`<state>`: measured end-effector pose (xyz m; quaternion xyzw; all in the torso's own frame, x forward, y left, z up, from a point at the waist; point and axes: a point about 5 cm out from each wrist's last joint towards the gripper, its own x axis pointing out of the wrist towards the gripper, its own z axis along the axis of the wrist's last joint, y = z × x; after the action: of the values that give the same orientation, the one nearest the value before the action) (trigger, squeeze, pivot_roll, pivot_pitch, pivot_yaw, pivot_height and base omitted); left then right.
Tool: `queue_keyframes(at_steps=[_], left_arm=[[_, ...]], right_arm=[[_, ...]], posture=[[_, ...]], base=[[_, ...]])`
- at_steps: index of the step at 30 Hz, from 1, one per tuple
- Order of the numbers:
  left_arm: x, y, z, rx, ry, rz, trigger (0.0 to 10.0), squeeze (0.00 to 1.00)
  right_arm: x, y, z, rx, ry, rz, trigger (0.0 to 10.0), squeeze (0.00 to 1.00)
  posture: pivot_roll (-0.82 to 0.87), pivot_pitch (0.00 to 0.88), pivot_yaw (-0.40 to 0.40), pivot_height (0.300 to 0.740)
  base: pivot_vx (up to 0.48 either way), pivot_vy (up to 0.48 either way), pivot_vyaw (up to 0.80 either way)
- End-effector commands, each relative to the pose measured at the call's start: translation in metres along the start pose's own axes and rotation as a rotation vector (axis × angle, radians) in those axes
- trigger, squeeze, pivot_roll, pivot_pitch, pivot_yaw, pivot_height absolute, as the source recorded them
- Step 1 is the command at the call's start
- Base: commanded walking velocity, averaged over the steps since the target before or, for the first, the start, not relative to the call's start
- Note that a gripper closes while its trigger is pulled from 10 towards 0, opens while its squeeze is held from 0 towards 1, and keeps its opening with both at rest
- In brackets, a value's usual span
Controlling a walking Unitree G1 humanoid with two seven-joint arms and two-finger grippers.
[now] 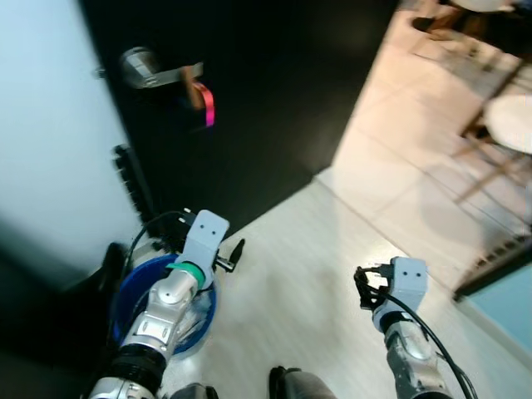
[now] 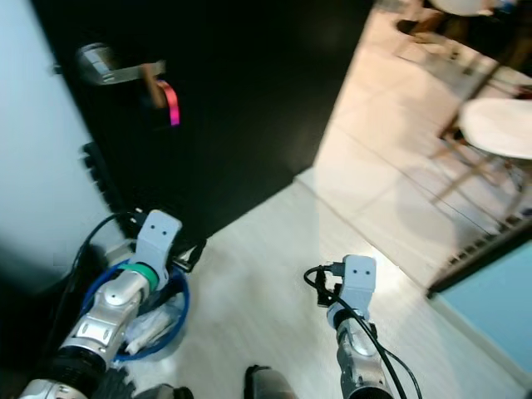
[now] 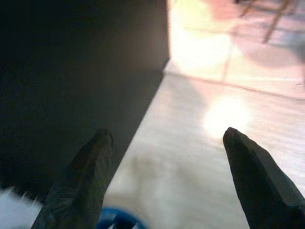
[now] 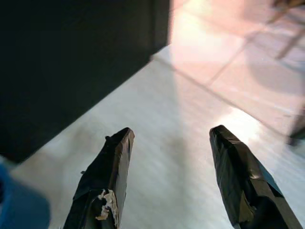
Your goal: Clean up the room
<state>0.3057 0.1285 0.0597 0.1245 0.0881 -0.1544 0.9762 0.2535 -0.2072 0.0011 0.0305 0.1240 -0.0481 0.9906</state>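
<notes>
A round blue bin (image 2: 179, 309) stands on the pale floor at my lower left, next to the black door (image 1: 266, 100). White crumpled rubbish (image 2: 155, 326) lies inside it. My left arm reaches over the bin, and the left gripper (image 3: 169, 135) is open past its far rim with nothing between the fingers. The bin's blue rim (image 3: 119, 222) edges into the left wrist view. Over bare floor to the right, my right gripper (image 4: 172, 132) is open and holds nothing. A small white scrap (image 4: 107, 202) clings to one finger.
The black door carries a silver lever handle (image 1: 154, 73) with a pink tag (image 1: 209, 105). A white wall (image 1: 50, 125) lies to its left. Beyond the doorway, sunlit tiles (image 1: 399, 141) lead to a white round seat (image 1: 511, 120) and chair legs. A dark bar (image 1: 490, 270) runs at right.
</notes>
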Motion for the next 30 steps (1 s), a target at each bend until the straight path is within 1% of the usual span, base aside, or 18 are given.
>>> queue_keyframes(at_steps=[1,8,13,18,19,25,30], left_arm=[[-0.0006,0.0017,-0.0063,-0.008,0.029,0.013,10.0,0.00],[0.0008,0.0017,-0.0034,-0.026,0.006,0.012,10.0,0.00],[0.0017,0.0011,-0.0021,0.010,-0.008,0.027,10.0,0.00],[0.0020,0.0030,0.0007,0.027,-0.036,0.043,10.0,0.00],[0.0024,0.0038,0.0012,0.032,-0.037,0.050,10.0,0.00],[0.0033,0.0034,0.0023,0.038,-0.041,0.051,10.0,0.00],[0.0041,0.0024,0.0031,0.040,-0.046,0.046,10.0,0.00]], right_arm=[[-0.0033,-0.0020,-0.0055,0.012,0.015,-0.012,10.0,0.00],[-0.0036,-0.0020,-0.0073,0.013,0.019,-0.011,10.0,0.00],[-0.0024,-0.0004,-0.0074,0.018,0.013,-0.008,10.0,0.00],[-0.0019,0.0000,-0.0070,0.020,0.010,-0.009,10.0,0.00],[-0.0018,0.0001,-0.0065,0.019,0.006,-0.010,10.0,0.00],[-0.0007,0.0034,-0.0034,0.002,-0.014,0.000,10.0,0.00],[0.0014,0.0072,-0.0023,0.009,-0.014,0.010,10.0,0.00]], posture=[[0.04,0.016,-0.004,0.740],[0.04,0.017,-0.003,0.740],[0.04,0.017,-0.003,0.740],[0.04,0.023,-0.002,0.740],[0.04,0.023,-0.002,0.740],[0.04,0.023,-0.002,0.740],[0.04,0.027,-0.003,0.740]], base=[[0.000,0.000,-0.80],[0.000,0.000,-0.80],[0.000,0.000,-0.80],[0.000,0.000,-0.80],[0.416,0.240,-0.80],[0.415,0.241,0.00],[0.416,0.096,-0.66]])
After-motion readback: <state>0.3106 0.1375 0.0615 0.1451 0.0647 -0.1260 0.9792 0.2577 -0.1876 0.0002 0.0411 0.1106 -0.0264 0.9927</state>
